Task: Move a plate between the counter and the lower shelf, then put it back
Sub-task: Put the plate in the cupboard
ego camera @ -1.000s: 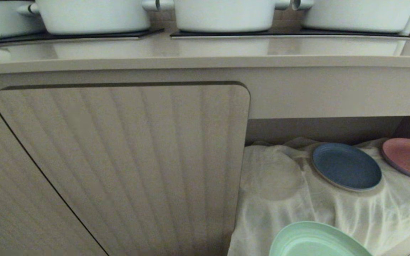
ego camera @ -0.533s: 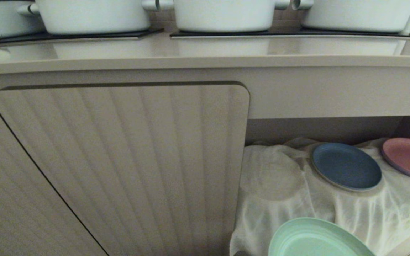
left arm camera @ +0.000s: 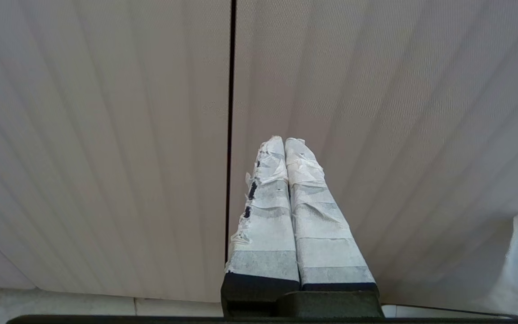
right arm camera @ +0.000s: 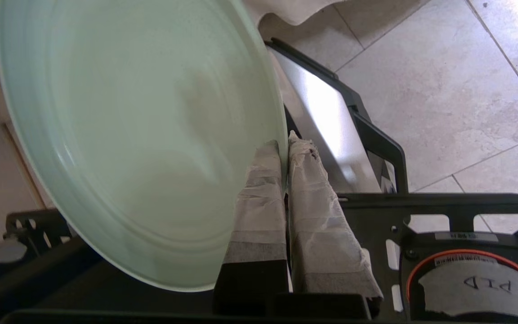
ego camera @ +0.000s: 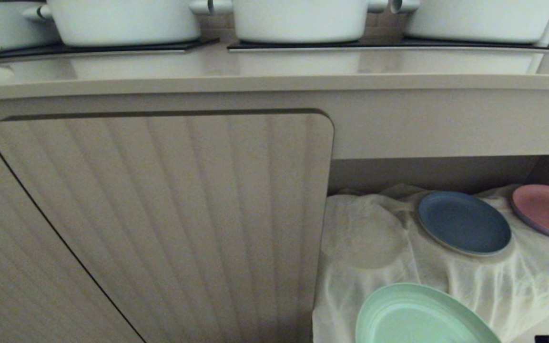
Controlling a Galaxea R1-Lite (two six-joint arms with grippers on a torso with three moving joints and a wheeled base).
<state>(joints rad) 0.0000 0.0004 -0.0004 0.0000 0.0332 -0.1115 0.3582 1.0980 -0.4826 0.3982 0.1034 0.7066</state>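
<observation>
The right gripper is pinching the rim of a round mint-green matte plastic plate between its closed, tape-wrapped fingers, holding it tilted in the air just in front of the low beige recess draped in wrinkly white cloth. The left gripper is hanging with fingers pressed together, empty, facing a ribbed beige cabinet door.

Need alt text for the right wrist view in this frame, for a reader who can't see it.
The right gripper, its taped fingers shut on the rim of the mint-green plate, holds the plate tilted so it fills much of the view. Behind are the robot's black base frame, tiled floor and an edge of white cloth.
</observation>
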